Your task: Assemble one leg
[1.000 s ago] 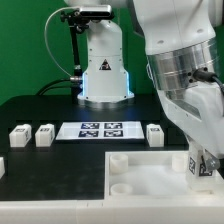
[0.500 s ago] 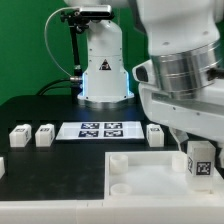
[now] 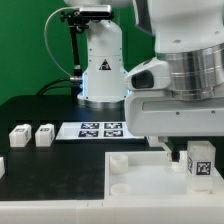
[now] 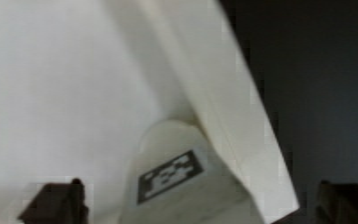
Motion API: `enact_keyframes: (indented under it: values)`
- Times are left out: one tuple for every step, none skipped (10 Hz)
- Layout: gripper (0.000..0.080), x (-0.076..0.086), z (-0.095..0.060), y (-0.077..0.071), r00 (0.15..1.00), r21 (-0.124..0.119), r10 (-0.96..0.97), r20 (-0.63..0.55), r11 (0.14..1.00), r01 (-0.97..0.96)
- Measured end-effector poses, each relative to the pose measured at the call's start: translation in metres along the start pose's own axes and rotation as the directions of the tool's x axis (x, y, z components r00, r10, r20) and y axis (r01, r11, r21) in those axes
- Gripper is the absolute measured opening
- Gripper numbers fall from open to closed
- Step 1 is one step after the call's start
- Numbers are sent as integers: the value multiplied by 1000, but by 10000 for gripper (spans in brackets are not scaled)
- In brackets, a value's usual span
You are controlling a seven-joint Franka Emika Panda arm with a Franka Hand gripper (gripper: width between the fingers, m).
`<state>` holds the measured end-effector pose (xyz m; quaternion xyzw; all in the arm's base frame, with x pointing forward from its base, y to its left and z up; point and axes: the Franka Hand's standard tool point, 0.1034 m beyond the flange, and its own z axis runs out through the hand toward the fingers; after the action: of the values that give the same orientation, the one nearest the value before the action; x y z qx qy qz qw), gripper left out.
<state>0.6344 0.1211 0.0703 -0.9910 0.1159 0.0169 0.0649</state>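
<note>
On the white panel (image 3: pixel 150 190), near its corner at the exterior view's right: leg (image 3: pixel 200 163), upright, tag facing camera. Gripper (image 4: pixel 202 192): spread wide, holding nothing, poised over the leg. Step judged: release after seating; next, close on the leg again to keep screwing it in. Since a second ago: gripper opened, leg uncovered.

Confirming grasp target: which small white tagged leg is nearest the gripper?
The small white plastic leg at the exterior view's right, between the gripper's open fingers; the other legs sit farther left.
</note>
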Motion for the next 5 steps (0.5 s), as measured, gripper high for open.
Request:
enact_keyframes:
  values:
    - [649, 2, 0, -3, 995, -5, -94, -15, 996, 94]
    - [649, 3, 0, -1, 995, -2, -101, -22, 995, 101]
    - [649, 3, 0, -1, 995, -2, -100, -22, 995, 100]
    - [537, 2, 0, -2, 998, 1, -63, -21, 998, 63]
    - [403, 2, 0, -4, 999, 9, 39, -19, 999, -39]
